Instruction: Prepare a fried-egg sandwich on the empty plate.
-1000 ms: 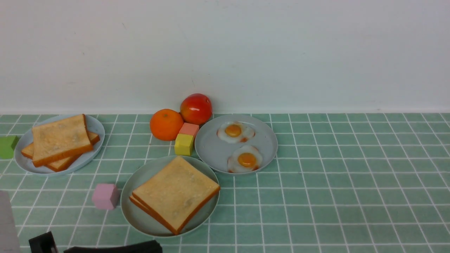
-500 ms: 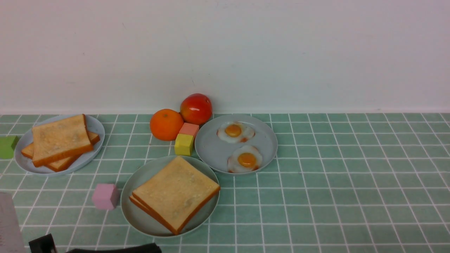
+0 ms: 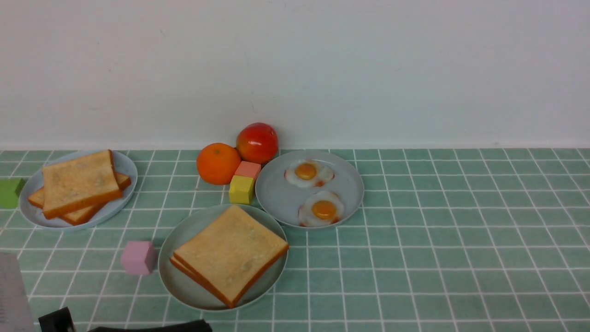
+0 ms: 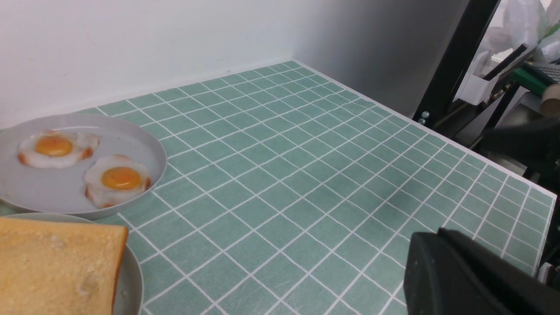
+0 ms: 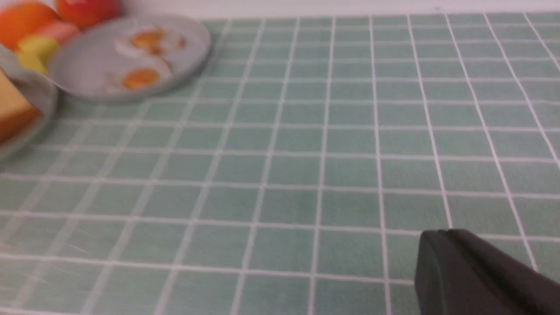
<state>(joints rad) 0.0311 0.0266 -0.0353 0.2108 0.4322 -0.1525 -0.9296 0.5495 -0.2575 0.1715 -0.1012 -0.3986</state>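
Note:
Two golden toast slices (image 3: 230, 251) lie stacked on the pale mint-green plate (image 3: 177, 281) at the front centre. No egg shows between them. A corner of the toast (image 4: 52, 267) and the plate rim (image 4: 131, 280) show in the left wrist view. My left gripper (image 4: 426, 238) is shut and empty, well above bare tiles to the right of that plate. In the front view only dark parts of the left arm (image 3: 147, 327) show at the bottom edge. My right gripper (image 5: 437, 236) is shut and empty over bare tiles, far right of the plates.
A grey-blue plate (image 3: 276, 193) behind holds two fried eggs (image 3: 321, 210). Another grey-blue plate (image 3: 120, 166) at far left holds two spare toasts (image 3: 78, 184). An orange (image 3: 218, 163), red fruit (image 3: 257, 142), salmon block (image 3: 248, 169), yellow block (image 3: 241, 189), pink cube (image 3: 137, 257), green block (image 3: 10, 192).
The left arm's parts at the bottom left edge have sunk slightly lower in the front view. Plates, toast and eggs have not moved.

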